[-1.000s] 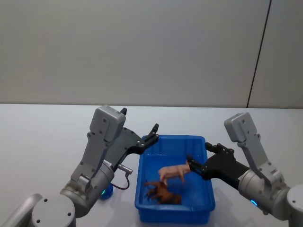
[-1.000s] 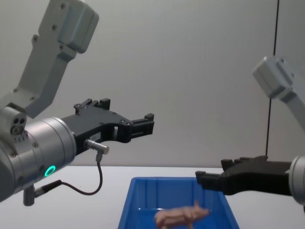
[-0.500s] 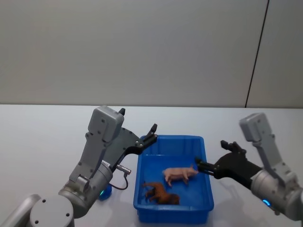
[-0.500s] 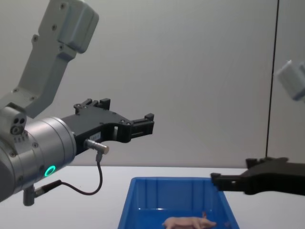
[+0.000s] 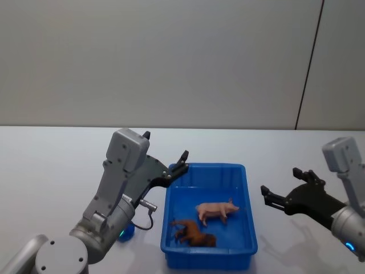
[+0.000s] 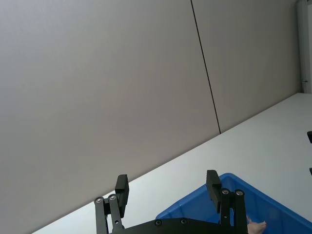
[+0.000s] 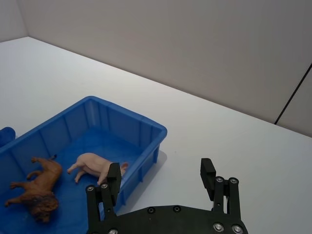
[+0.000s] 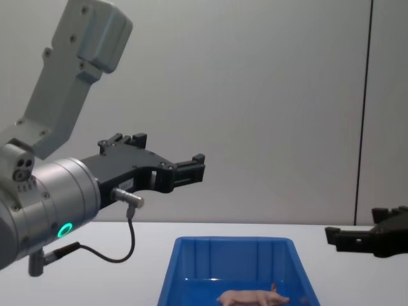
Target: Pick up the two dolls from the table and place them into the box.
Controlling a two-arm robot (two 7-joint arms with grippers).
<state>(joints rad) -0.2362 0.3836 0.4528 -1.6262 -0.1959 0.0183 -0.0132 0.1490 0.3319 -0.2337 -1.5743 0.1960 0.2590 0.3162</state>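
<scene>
The pale pink pig doll lies on its side on the floor of the blue box, also seen as the pig inside the box from the right wrist. The small deep blue doll sits on the white table left of the box, partly hidden behind my left arm; it also peeks in as the blue doll. My right gripper is open and empty, just right of the box. My left gripper hangs open and empty over the box's far left corner.
A brown lion figure lies in the box near its front left, beside the pig. From the chest, the box stands between the left gripper and right gripper. A grey wall stands behind the table.
My right gripper opened and let go of the pig, which dropped onto the box floor. The gripper then pulled back to the right, out of the box. The left arm stayed still.
</scene>
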